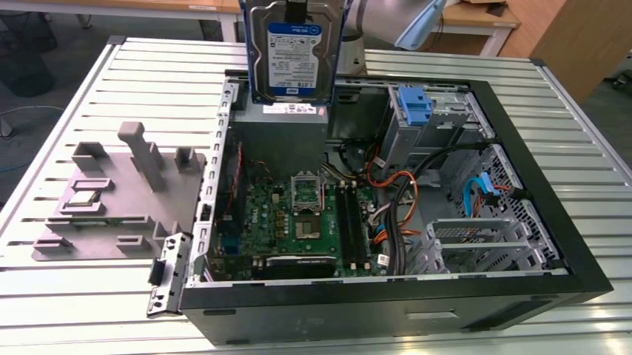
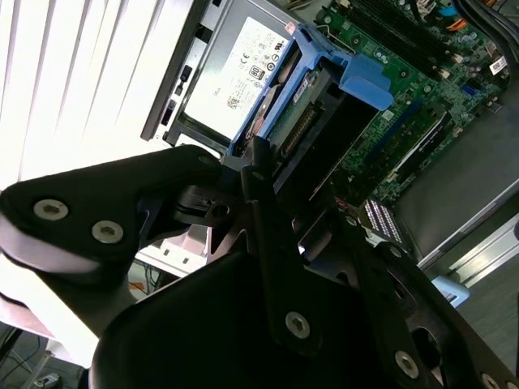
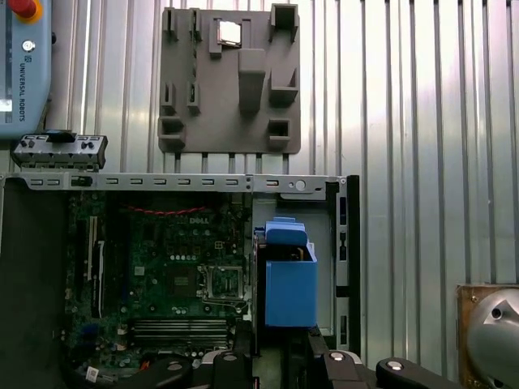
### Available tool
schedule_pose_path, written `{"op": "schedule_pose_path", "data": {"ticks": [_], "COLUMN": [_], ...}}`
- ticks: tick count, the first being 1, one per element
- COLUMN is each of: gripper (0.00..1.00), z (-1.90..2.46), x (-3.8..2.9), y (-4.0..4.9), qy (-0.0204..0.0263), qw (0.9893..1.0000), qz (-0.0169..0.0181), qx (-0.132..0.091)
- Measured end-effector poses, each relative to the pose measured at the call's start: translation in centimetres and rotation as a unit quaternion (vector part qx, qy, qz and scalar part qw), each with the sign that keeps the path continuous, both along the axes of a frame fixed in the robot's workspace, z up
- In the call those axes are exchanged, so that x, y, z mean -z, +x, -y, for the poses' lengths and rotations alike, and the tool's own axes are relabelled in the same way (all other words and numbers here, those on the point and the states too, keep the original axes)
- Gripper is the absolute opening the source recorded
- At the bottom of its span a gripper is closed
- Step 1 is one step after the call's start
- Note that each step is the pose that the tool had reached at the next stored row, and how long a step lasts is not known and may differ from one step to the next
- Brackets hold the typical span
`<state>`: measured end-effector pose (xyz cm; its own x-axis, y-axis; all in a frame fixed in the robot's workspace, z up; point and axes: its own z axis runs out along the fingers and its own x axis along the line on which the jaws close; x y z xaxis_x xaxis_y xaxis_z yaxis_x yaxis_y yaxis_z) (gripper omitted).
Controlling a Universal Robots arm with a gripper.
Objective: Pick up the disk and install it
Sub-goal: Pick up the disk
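Observation:
The disk hangs upright above the back of the open computer case, its blue-and-white label facing the exterior camera. It hovers over the grey power supply. My gripper is shut on the disk's upper end at the top edge of the exterior view. In the second wrist view the black fingers clamp the disk by its end, blue side rails showing. In the first wrist view the disk appears end-on, blue, just beyond my gripper.
Inside the case lie the green motherboard, orange and black cables, a tall blue latch on a drive bay and a metal drive cage. A grey fixture plate sits on the slatted table at the exterior view's left.

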<state>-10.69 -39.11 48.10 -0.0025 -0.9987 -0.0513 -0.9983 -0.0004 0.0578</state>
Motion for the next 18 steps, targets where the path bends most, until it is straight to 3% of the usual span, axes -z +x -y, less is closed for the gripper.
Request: {"op": "schedule_pose_path", "data": {"ticks": [2, 14, 18], "gripper": [0.35, 0.35, 0.35], "z": [0.0, 0.18, 0.38], "x": [0.0, 0.09, 0.14], "y": [0.01, 0.0, 0.0], "qy": [0.0, 0.0, 0.0], "qw": [1.0, 0.9999, 0.9999], "qz": [0.0005, 0.0107, 0.0155], "qx": [0.0, 0.0, 0.0]}}
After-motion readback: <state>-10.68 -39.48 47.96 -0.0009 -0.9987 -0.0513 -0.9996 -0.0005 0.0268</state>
